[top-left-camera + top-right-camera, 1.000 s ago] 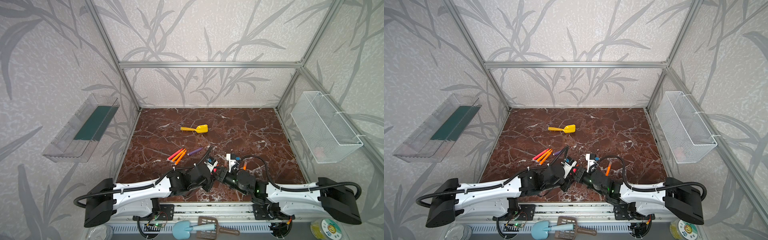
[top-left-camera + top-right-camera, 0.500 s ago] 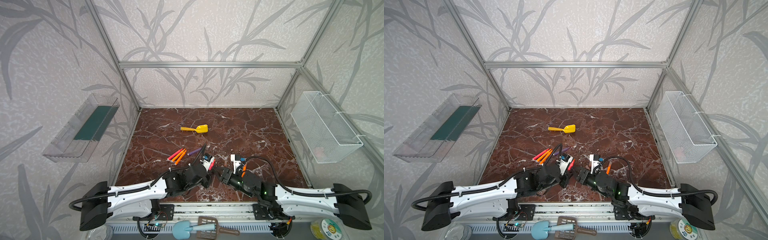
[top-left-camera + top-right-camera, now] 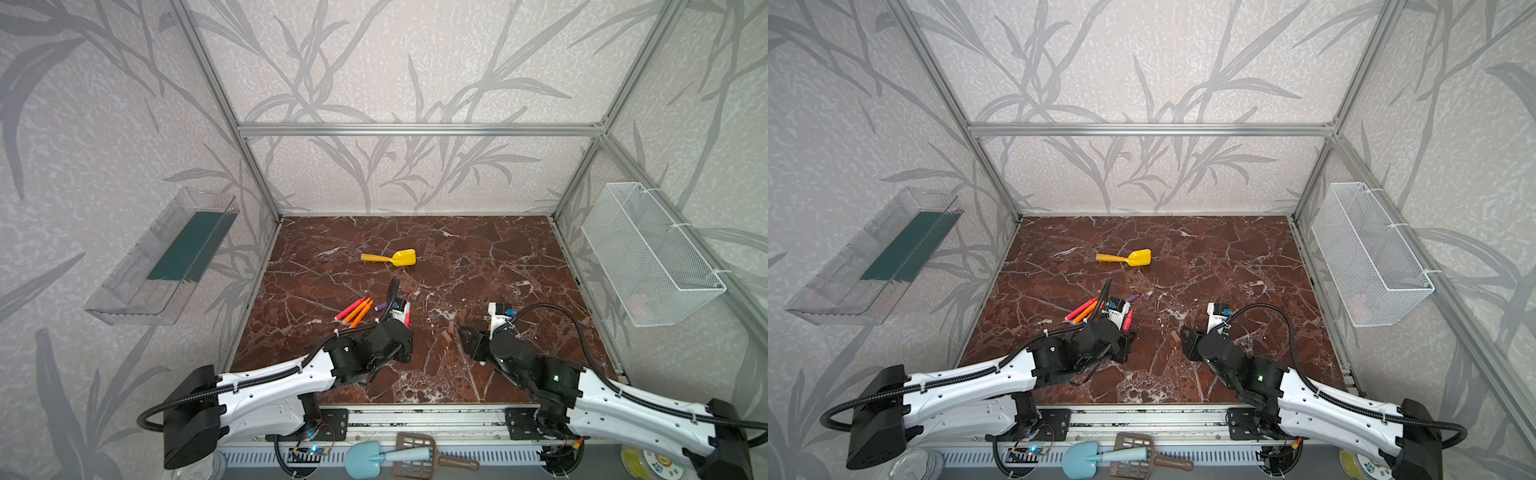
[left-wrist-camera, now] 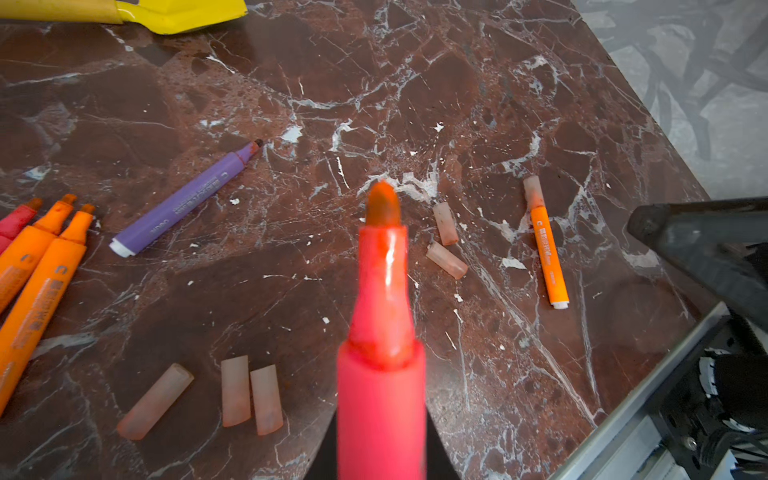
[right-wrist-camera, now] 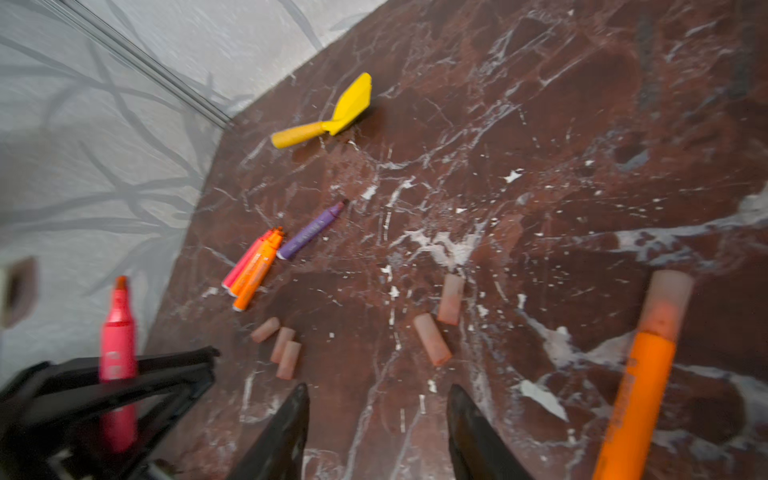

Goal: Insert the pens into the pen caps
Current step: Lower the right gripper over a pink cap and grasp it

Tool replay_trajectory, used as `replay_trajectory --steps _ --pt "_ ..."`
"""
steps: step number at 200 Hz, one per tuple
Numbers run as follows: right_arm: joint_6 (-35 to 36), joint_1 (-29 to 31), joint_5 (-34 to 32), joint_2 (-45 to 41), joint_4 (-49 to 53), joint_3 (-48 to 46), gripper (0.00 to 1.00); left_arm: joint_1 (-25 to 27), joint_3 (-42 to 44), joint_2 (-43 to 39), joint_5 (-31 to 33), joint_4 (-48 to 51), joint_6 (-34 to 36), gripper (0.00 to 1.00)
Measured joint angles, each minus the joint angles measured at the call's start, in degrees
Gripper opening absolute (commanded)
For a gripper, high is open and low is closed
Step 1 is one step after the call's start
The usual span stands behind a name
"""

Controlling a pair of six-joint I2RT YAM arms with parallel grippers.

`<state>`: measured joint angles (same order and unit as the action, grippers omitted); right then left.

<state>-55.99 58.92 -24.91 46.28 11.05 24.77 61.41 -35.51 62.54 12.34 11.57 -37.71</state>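
Observation:
My left gripper (image 4: 381, 465) is shut on a pink-red pen (image 4: 382, 332), whose bare tip points away from it; in both top views that pen (image 3: 407, 318) sticks up above the table. My right gripper (image 5: 378, 399) is open and empty, low over the table. Beside it lies an orange pen (image 5: 640, 382) with a pen cap on its tip. Two loose pen caps (image 5: 432, 345) lie ahead of its jaws and three more (image 4: 235, 390) lie near the left gripper. Two orange pens (image 4: 37, 282), a pink-red one and a purple pen (image 4: 187, 199) lie uncapped on the left.
A yellow toy shovel (image 3: 390, 258) lies mid-table behind the pens. On the right wall hangs a white wire basket (image 3: 648, 257); a clear tray (image 3: 166, 257) hangs on the left wall. The metal front rail (image 3: 415, 415) runs behind both arms.
The grippers were together at the middle of the table. The right one has opened, and both have drawn apart, with the pink-red pen staying in the left gripper.

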Motion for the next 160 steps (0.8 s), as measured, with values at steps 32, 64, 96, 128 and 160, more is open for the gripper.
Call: replay_trajectory --steps 32,64,96,128,160 --pt "6.1 -4.55 4.35 13.44 1.84 5.38 0.5 0.0 -0.02 0.92 -0.15 1.16 -1.07 0.0" --pt "11.58 -4.81 7.89 23.41 2.23 10.82 0.49 0.0 -0.02 1.53 -0.15 1.75 -1.53 0.0" --pt "15.67 -4.83 10.51 27.54 1.22 12.15 0.49 0.0 -0.02 1.9 -0.15 1.86 -1.53 0.0" --pt "19.06 -5.29 11.23 33.05 0.81 13.79 0.47 0.0 -0.02 1.97 -0.15 1.95 -1.53 0.0" --pt "21.33 -5.88 12.24 39.26 1.11 17.38 0.42 0.0 0.0 1.92 -0.15 2.01 -1.55 0.0"
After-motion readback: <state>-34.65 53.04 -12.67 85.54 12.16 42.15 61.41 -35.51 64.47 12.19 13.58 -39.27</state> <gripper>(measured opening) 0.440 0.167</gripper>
